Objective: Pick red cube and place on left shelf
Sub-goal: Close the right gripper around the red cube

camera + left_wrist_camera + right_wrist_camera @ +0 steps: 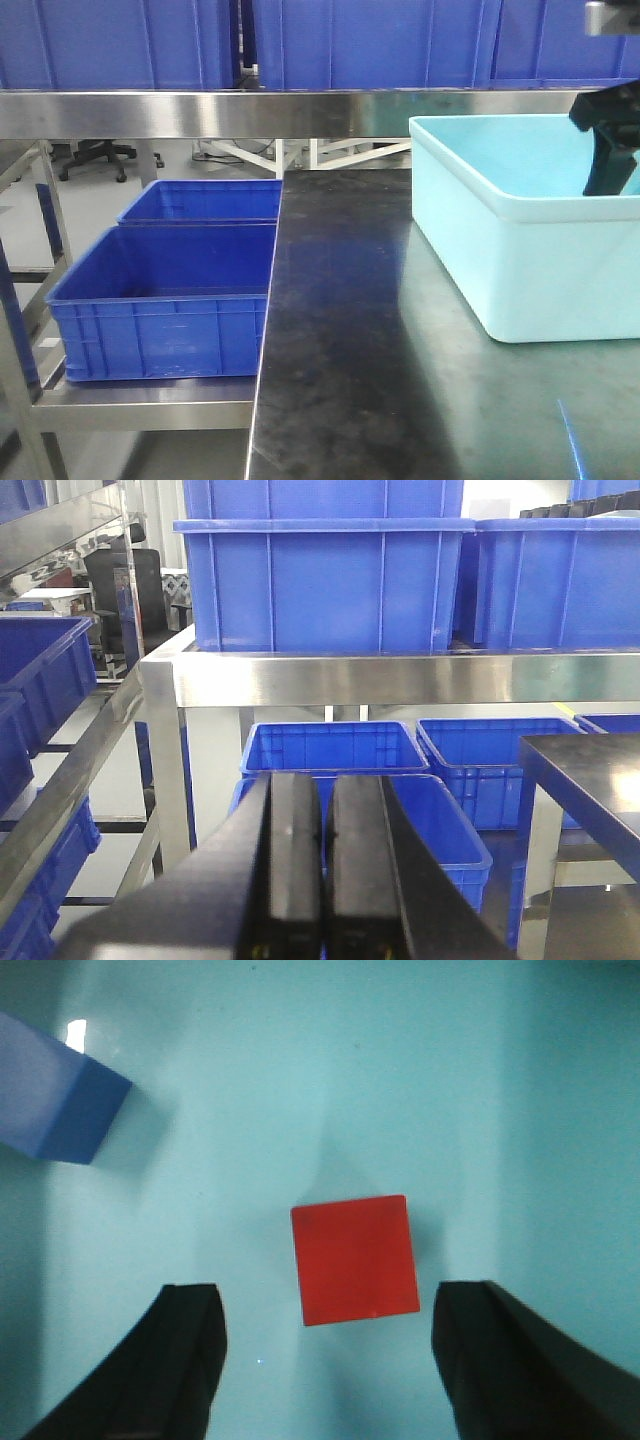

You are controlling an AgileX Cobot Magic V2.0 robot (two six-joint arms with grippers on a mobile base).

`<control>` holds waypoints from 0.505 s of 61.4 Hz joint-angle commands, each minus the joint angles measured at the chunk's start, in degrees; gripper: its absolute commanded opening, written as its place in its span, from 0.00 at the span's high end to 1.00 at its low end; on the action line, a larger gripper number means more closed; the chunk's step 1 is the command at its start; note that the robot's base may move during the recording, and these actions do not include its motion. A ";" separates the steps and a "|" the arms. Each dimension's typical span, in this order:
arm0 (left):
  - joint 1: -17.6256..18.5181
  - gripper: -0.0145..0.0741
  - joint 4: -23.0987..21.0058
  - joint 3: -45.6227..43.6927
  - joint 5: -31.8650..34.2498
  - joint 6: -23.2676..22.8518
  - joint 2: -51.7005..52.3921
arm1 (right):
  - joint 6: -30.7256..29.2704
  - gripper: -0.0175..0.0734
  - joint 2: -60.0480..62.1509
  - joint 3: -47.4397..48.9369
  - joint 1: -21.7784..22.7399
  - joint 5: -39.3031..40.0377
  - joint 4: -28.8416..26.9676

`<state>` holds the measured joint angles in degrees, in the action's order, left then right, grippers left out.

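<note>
Pale tub floor [480, 1080] fills right wrist view. Right gripper [330, 1332] spread wide, lower frame; red cube [355, 1260] sits at centre, slightly right of the gap's middle. Nudge right, descend, then close. Blue block [70, 1095] upper left, well apart. Left gripper [325, 810] clenched, empty.

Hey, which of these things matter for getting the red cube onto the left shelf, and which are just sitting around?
Job: red cube; right gripper, jaws open; left shelf.
Lying about: blue cube; pale bin holding both cubes; blue crates; black table; left gripper, jaws shut.
</note>
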<state>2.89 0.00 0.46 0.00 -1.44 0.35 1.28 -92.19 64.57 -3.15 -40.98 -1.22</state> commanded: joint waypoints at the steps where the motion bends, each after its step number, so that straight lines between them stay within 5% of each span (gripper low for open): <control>1: 0.03 0.72 0.00 1.41 4.74 0.01 0.86 | -0.50 0.21 1.61 1.89 0.08 2.88 0.20; 31: 0.03 0.72 0.00 1.41 4.74 0.01 0.86 | -0.50 0.21 -2.46 1.89 0.08 4.25 4.47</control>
<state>2.89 0.00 0.46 0.00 -1.44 0.35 1.28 -96.56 64.57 -3.15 -39.30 2.42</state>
